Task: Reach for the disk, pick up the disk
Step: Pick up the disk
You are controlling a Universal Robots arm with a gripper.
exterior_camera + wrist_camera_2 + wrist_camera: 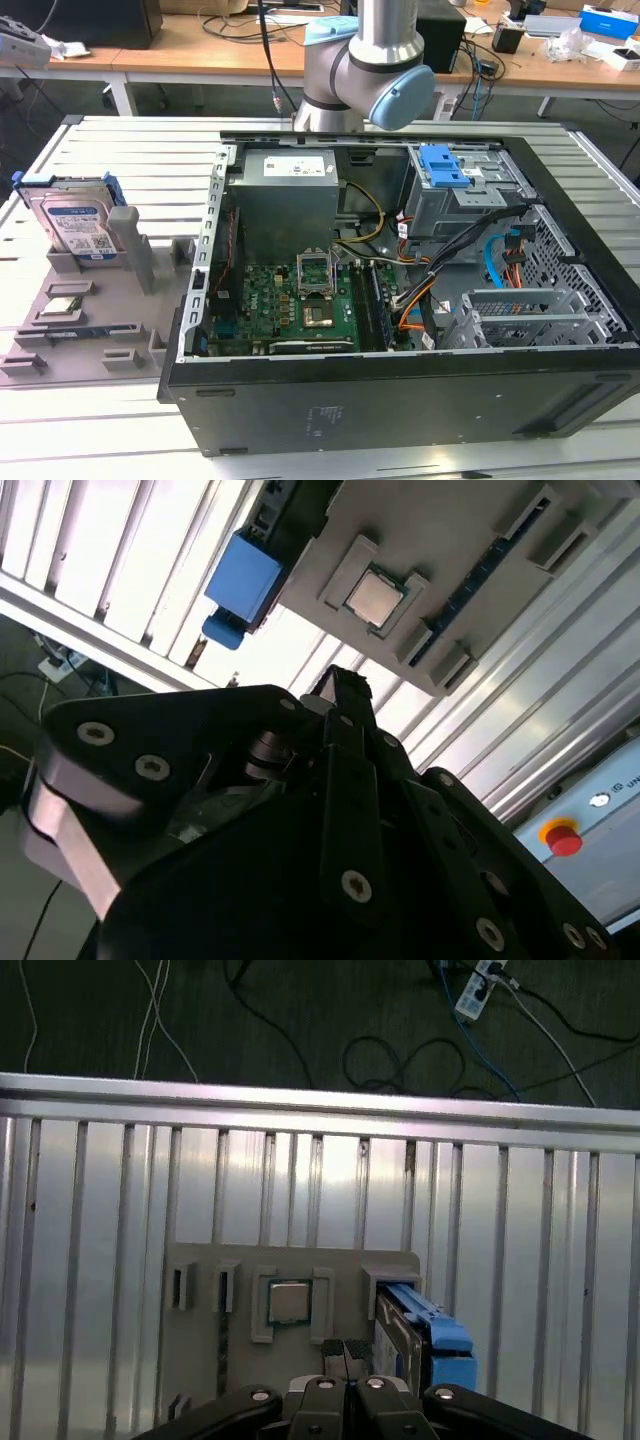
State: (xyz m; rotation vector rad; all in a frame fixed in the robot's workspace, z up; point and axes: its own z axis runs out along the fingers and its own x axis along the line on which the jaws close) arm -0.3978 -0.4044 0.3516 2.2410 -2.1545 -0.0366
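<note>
The disk (72, 222) stands on edge in a grey holder (90, 320) at the exterior view's left, silver with a white-and-blue label and a blue frame. In the first wrist view the disk (425, 1330) shows edge-on beside my gripper (345, 1348), whose two dark fingertips meet with nothing between them. My gripper (345, 687) hangs well above the holder, apart from the disk (240, 578), in the second wrist view. The arm (365, 70) rises behind the computer case.
An open computer case (400, 300) with motherboard, cables and a blue latch piece (444, 166) lies on the slatted metal table (120, 150). A small square chip (290, 1302) sits in the holder near the disk. A red stop button (563, 838) stands off the table's edge.
</note>
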